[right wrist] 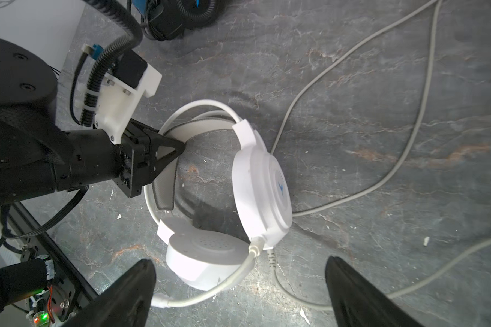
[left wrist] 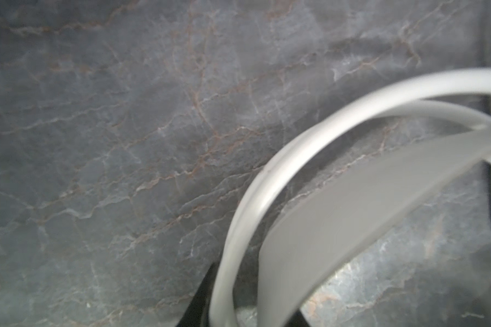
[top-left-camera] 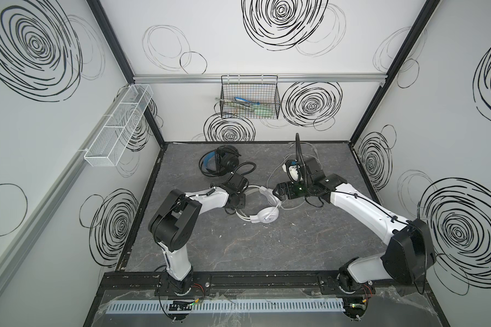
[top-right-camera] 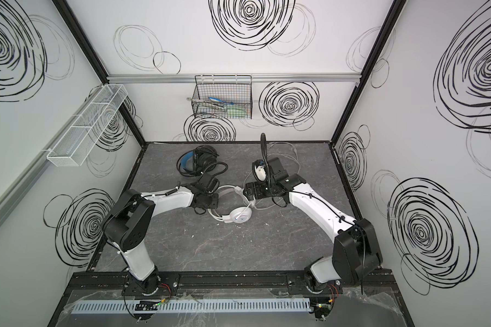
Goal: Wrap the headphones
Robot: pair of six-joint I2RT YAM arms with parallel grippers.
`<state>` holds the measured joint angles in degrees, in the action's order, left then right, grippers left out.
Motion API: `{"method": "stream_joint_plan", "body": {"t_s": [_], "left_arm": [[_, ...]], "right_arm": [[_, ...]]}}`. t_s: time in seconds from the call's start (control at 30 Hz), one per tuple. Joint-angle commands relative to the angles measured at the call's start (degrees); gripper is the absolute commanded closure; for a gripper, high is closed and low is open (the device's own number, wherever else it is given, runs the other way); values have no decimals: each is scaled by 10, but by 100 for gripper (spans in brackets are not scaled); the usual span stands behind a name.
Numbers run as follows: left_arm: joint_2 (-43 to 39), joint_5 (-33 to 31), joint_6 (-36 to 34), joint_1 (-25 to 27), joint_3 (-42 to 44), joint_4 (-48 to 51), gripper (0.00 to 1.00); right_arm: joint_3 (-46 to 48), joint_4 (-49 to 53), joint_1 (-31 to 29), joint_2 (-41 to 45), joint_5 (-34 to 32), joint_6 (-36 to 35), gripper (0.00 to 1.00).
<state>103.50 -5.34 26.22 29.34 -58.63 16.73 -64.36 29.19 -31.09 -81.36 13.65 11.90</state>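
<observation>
The white headphones (top-left-camera: 268, 216) lie mid-table, one ear cup flat and the other, with a blue logo (right wrist: 280, 186), on edge. My left gripper (right wrist: 182, 147) is shut on their headband (left wrist: 352, 215), the wire hoop and the strap both passing between its dark fingers (left wrist: 199, 305). My right gripper (right wrist: 238, 286) hangs open just over the ear cups, in both top views (top-left-camera: 275, 194) (top-right-camera: 245, 194). The boom mic (right wrist: 199, 297) ends beside one of its fingertips. The white cable (right wrist: 352, 51) loops loosely over the table. The black headphones (top-left-camera: 221, 161) (top-right-camera: 199, 161) with blue accents lie at the back beside a coil of their cable.
A black wire basket (top-left-camera: 250, 99) holding tools hangs on the back wall. A white mesh basket (top-left-camera: 119, 127) hangs on the left wall. The slotted cable duct (top-left-camera: 224, 307) runs along the front edge. Small white scraps (right wrist: 425, 240) dot the grey tabletop.
</observation>
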Motion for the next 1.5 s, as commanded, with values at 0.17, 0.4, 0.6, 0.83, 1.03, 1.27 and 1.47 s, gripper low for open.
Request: {"method": "stream_joint_plan", "body": {"t_s": [0.17, 0.4, 0.6, 0.83, 1.03, 1.27, 1.47], "left_arm": [[-16, -51, -59, 0, -47, 36, 100], [-84, -80, -121, -5, -121, 103, 100], [-150, -90, -155, -25, -220, 179, 100], [-219, -41, -173, -58, -272, 187, 100], [-255, -12, -161, -86, -278, 187, 100], [-262, 37, -128, -101, -272, 170, 100], [-262, 60, -119, -102, -274, 159, 100]], "right_arm": [[9, -18, 27, 58, -17, -38, 3], [93, -138, 35, 176, 38, -61, 3], [159, -195, 40, 275, 87, -54, 3], [174, -185, 61, 293, 108, -79, 3], [160, -190, 72, 279, 159, -121, 3], [142, -174, 64, 244, 160, -190, 3], [141, -194, 51, 206, 145, -203, 1]]}}
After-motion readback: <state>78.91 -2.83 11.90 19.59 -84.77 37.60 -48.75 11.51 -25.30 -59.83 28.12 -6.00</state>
